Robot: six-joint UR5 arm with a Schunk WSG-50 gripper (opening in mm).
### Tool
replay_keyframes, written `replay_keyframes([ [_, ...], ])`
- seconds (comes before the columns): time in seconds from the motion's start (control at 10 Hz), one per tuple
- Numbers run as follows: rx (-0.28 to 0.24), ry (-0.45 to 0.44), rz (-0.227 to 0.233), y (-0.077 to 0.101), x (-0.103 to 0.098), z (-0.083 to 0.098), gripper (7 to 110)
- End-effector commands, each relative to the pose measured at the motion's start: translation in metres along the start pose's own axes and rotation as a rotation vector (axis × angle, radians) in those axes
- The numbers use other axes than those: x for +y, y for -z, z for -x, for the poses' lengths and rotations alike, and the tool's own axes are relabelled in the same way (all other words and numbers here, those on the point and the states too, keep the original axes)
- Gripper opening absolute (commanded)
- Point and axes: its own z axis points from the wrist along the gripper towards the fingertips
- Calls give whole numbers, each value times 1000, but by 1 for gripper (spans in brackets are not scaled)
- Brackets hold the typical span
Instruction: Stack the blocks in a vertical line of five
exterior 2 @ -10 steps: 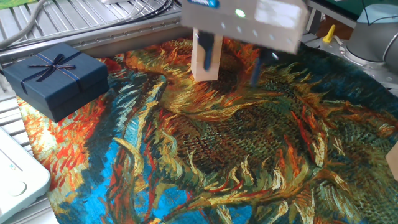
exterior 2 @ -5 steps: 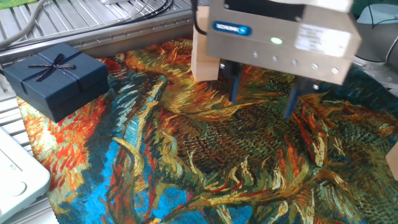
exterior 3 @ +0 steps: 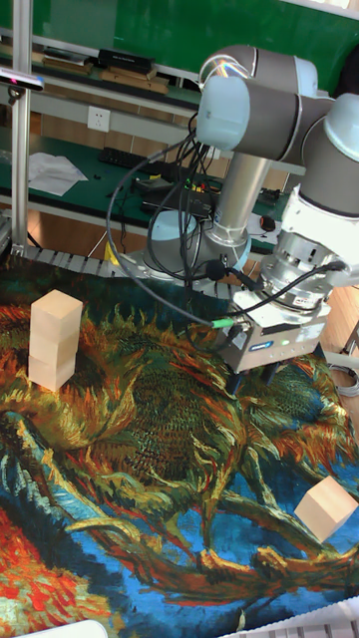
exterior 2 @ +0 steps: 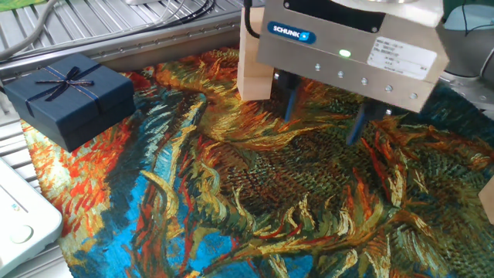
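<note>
A stack of pale wooden blocks (exterior 2: 253, 73) stands at the far side of the sunflower-print cloth, its top just inside the frame's upper edge and its right edge hidden behind the gripper body. In the tall fixed view the same stack (exterior 3: 55, 339) stands at the left. A single block (exterior 3: 326, 508) lies tilted near the front right, seen only as a sliver at the right edge (exterior 2: 488, 197) of the fixed view. My gripper (exterior 2: 324, 113) hovers just right of the stack, apart from it, open and holding nothing. It also appears as the gripper (exterior 3: 254, 381) in the tall view.
A dark blue gift box (exterior 2: 69, 96) with a ribbon sits at the cloth's left corner. A white device (exterior 2: 23, 220) lies at the front left edge. Metal rails and cables (exterior 2: 116, 23) run behind the cloth. The arm's base (exterior 3: 179, 264) stands at the back.
A second ago my open fingers were in front of the stack and beside it. The gripper has moved right and toward the camera, away from the stack.
</note>
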Motion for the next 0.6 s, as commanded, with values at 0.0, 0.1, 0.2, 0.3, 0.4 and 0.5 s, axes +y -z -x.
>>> replay_keyframes([
  [0.0,-110,-113,177,7,43,30,66],
  [0.1,-147,-175,228,11,53,41,66],
  [0.2,-177,-260,294,16,66,53,66],
  [0.3,-191,-284,299,17,66,57,66],
  [0.4,-228,-290,316,20,68,66,66],
  [0.5,-225,-287,289,18,62,65,66],
])
